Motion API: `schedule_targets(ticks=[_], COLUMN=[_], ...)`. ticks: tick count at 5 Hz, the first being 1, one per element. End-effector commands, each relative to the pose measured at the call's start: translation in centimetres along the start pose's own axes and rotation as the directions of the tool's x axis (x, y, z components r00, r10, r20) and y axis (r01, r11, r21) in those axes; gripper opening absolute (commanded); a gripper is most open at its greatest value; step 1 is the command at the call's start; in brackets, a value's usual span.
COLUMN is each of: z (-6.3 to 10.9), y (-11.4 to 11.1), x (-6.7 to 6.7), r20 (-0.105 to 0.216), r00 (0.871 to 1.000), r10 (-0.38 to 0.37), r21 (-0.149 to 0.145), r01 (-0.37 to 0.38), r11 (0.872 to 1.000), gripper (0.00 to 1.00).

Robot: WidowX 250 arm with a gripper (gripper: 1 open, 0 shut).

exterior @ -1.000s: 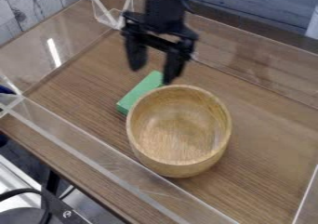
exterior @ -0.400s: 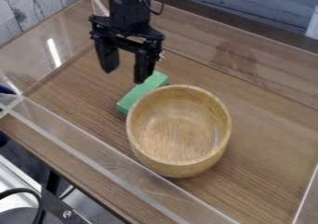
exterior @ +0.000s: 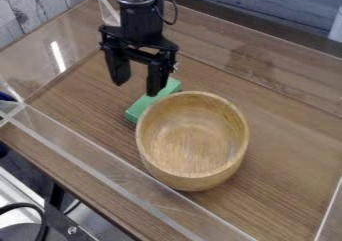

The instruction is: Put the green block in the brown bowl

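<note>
The green block (exterior: 146,105) lies flat on the wooden table, its near end touching the rim of the brown bowl (exterior: 194,139) on the bowl's upper left. My gripper (exterior: 139,78) hangs pointing down over the block's far end, fingers spread open with nothing between them. The right finger (exterior: 159,77) covers part of the block's far end. The bowl is upright and empty.
Clear acrylic walls (exterior: 80,155) border the table on the near-left and along the back. A white plank wall (exterior: 34,10) rises at the upper left. Dark cables (exterior: 27,220) sit below the front-left corner.
The gripper has shifted left in the picture and come down lower over the block's far end, still open. Block and bowl have not moved.
</note>
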State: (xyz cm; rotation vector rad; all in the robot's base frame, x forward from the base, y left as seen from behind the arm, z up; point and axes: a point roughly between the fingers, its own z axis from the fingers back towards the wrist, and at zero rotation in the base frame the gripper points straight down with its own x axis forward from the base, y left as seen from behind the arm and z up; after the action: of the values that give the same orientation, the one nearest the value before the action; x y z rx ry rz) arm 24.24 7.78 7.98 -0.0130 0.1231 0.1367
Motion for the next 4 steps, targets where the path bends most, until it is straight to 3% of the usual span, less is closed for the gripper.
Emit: schedule_targets(ticks=[1,4], z=[0.58,0.24], y=[0.03,0.21], x=[0.59,1.29], r20=[0.04,0.069], r00=[0.999,0.997], r10=[0.005,0.022], r21=[0.006,-0.002], r01=[-0.006,-0.022], r11=[1.0,1.0], gripper=[1.0,1.0])
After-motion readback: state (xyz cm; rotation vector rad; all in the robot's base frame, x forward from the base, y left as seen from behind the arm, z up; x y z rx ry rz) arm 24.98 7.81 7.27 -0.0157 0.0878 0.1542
